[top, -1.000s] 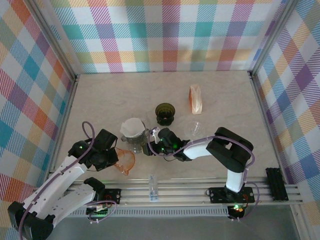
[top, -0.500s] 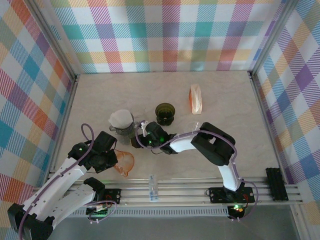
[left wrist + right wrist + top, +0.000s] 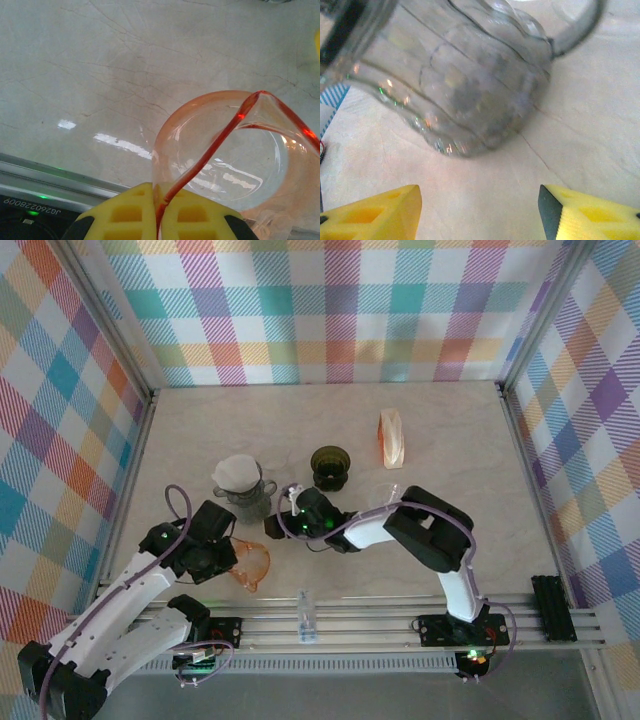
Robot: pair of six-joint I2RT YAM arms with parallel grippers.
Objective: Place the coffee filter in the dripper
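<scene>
Grey dripper (image 3: 460, 85) before right pincer (image 3: 480, 202), green dripper (image 3: 330, 468) nearby, orange dripper (image 3: 225, 155) pinched left

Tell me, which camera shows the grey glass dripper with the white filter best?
The top external view: the whole grey dripper stands on the table, white filter sitting in its top. The right wrist view gives its ribbed glass body and handle, close and blurred, rim cut off.

Grey dripper (image 3: 455, 90) close before right fingers (image 3: 380, 210).
</scene>
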